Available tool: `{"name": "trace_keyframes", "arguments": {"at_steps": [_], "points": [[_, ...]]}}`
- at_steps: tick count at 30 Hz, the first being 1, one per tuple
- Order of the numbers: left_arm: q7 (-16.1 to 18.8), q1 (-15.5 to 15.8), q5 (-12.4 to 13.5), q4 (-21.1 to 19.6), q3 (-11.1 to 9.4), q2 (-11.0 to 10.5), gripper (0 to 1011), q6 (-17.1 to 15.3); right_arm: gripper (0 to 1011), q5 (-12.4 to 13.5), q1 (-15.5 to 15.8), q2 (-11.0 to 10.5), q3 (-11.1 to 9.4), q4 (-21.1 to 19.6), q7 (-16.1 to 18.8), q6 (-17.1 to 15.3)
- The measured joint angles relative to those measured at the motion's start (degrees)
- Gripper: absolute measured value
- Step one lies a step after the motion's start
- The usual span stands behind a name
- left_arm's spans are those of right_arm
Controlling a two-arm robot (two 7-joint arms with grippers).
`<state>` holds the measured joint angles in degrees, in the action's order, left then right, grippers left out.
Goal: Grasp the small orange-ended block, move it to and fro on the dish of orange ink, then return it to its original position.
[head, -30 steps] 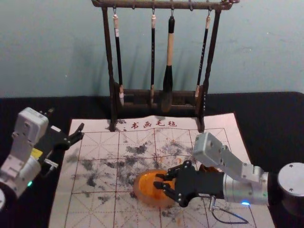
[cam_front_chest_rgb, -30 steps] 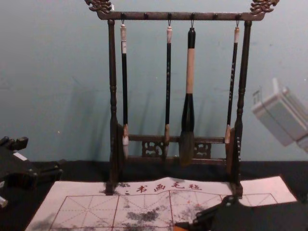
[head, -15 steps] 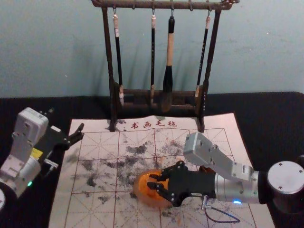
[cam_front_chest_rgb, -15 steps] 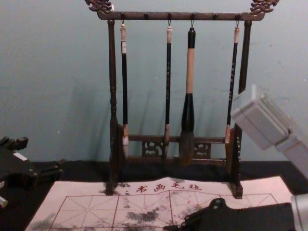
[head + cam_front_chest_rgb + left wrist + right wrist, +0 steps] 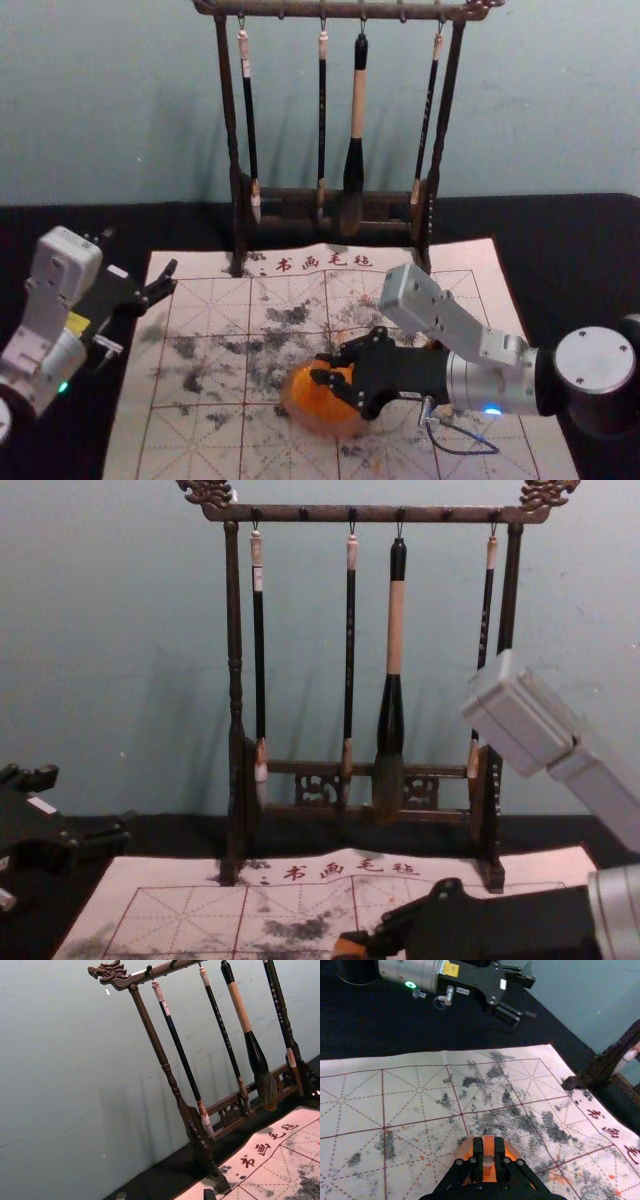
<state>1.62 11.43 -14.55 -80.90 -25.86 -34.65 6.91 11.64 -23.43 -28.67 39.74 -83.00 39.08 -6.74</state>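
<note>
Over the orange ink dish (image 5: 322, 412), my right gripper (image 5: 322, 367) reaches in from the right of the head view. In the right wrist view, the right gripper (image 5: 489, 1152) is shut on the small block (image 5: 488, 1145), whose upper part is orange, above the dish (image 5: 509, 1152). The block's orange end (image 5: 350, 947) shows low in the chest view; whether it touches the ink I cannot tell. My left gripper (image 5: 140, 254) stays parked, open, at the mat's left; its fingertips also edge into the left wrist view, the left gripper (image 5: 165, 1195) holding nothing.
A dark wooden rack (image 5: 237, 215) with several hanging brushes stands at the mat's back edge. The ink-stained white mat (image 5: 200, 330) lies on a black table (image 5: 570, 260). Partly behind my right gripper is a small brownish thing (image 5: 433, 344).
Holding the block, my right gripper has shifted left over the dish and then slightly toward the rack. The left arm has kept its place.
</note>
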Motion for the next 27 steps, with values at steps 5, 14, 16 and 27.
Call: {"name": "trace_keyframes", "arguments": {"at_steps": [5,14,16,27], "points": [[0.0,0.0,0.0,0.0,0.0,0.0,1001,0.0,91,-0.1,-0.5,0.3,-0.1,0.7,-0.2,-0.3],[0.0,0.0,0.0,0.0,0.0,0.0,1001,0.0,91,0.0,-0.7,0.0,-1.1,1.6,-0.7,-0.8],[0.0,0.0,0.0,0.0,0.0,0.0,1001,0.0,92,0.1,-0.7,0.0,-1.2,1.7,-0.8,-0.8],[0.0,0.0,0.0,0.0,0.0,0.0,1001,0.0,92,0.7,0.5,-2.8,-2.6,-0.3,-0.6,-1.5]]}}
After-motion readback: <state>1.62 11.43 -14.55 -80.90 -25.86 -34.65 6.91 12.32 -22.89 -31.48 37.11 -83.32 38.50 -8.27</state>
